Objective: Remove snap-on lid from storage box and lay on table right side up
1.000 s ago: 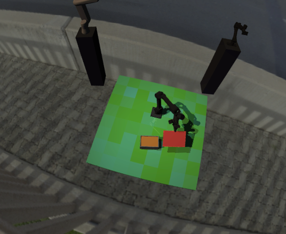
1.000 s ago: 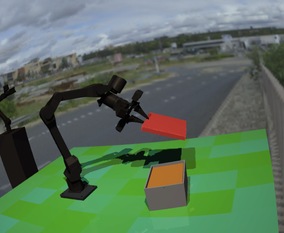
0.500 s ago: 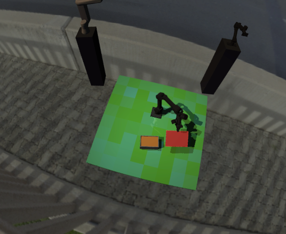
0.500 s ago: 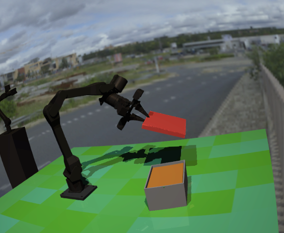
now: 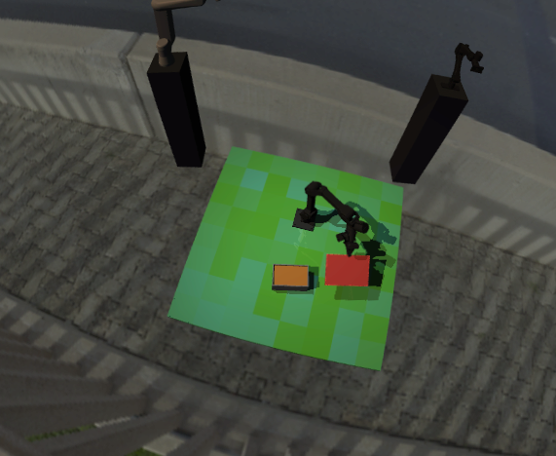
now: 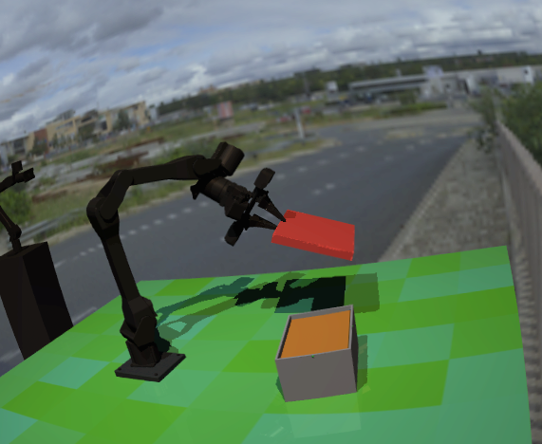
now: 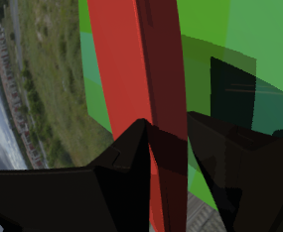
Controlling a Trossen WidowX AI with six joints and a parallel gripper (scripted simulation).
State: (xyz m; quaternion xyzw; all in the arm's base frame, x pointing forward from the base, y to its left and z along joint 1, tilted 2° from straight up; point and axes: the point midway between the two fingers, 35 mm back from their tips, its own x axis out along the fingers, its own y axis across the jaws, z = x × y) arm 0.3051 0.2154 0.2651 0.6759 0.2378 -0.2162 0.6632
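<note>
The red lid (image 5: pixel 347 271) (image 6: pixel 316 233) (image 7: pixel 117 59) is in the air above the table, to the right of the box in the top view. It is right side up and slightly tilted, its far edge lower than the held edge in the exterior view. My gripper (image 5: pixel 350 253) (image 6: pixel 281 224) (image 7: pixel 165 123) is shut on one edge of the lid, with one finger on each face. The grey storage box (image 5: pixel 290 288) (image 6: pixel 317 377) stands upright on the green checkered table (image 5: pixel 248 220) (image 6: pixel 409 382). The box is uncovered and shows an orange inside. It is out of view in the wrist view.
The arm's base (image 5: pixel 304 219) (image 6: pixel 149 366) stands on the table behind the box in the top view. Two dark pedestals with other arms, one at the left (image 5: pixel 177 112) and one at the right (image 5: pixel 427 130), stand beyond the table's back edge. The lid's shadow falls on the table beside the box.
</note>
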